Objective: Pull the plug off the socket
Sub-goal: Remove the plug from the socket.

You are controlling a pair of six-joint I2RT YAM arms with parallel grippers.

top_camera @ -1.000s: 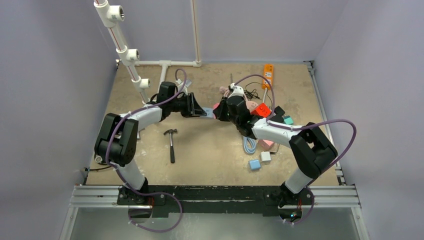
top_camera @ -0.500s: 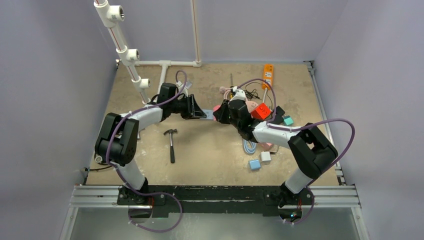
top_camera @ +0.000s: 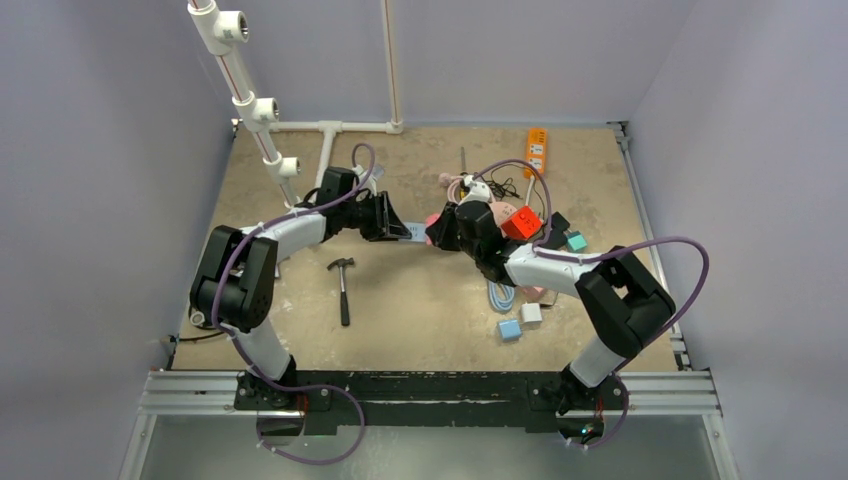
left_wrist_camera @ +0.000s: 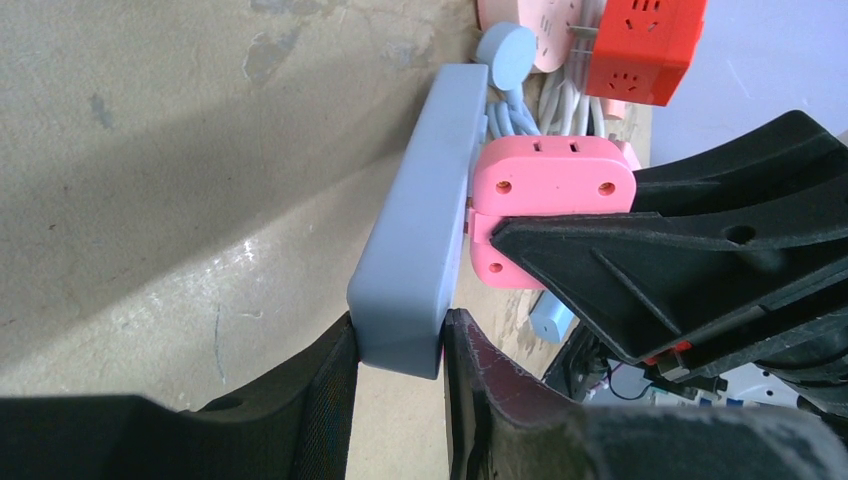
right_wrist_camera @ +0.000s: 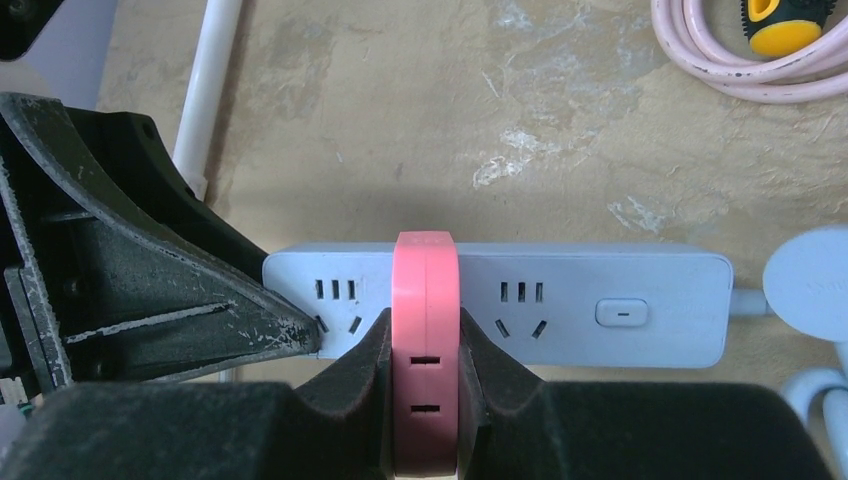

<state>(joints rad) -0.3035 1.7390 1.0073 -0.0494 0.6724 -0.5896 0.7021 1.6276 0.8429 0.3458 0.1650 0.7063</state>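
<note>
Where your left gripper (left_wrist_camera: 398, 340) meets the work, its two fingers are clamped on the near end of the pale blue power strip (left_wrist_camera: 425, 200). There is one pad on each broad side, and the strip runs straight away from the fingertips. Your right gripper (right_wrist_camera: 425, 345) is closed on the pink plug (right_wrist_camera: 425, 265) and squeezes its flat sides. The plug juts out past the fingertips and sits across the strip's socket face, between two sets of holes and tight against it. You cannot see the pins, so how deep they sit cannot be told.

Just to the left of the right gripper's fingers, the left gripper's black finger covers the end of the strip. To their right, the strip shows one more socket set and a switch button. Past that far end lies a round blue plug (right_wrist_camera: 810, 280), a short gap from the strip's end.

Ahead of the right gripper, on the sandy table (right_wrist_camera: 560, 110), a coiled pink cable (right_wrist_camera: 720, 70) lies with a yellow-and-black screwdriver (right_wrist_camera: 775, 25) handle on it. A white pipe (right_wrist_camera: 205, 90) is ahead and to its left.

Beyond the strip's far end, as the left gripper looks, stands a red socket cube (left_wrist_camera: 640, 45). Behind the left gripper, toward the arm bases, lies a hammer (top_camera: 343, 285). Farthest off, at the back of the table, lies an orange power strip (top_camera: 537, 148).
</note>
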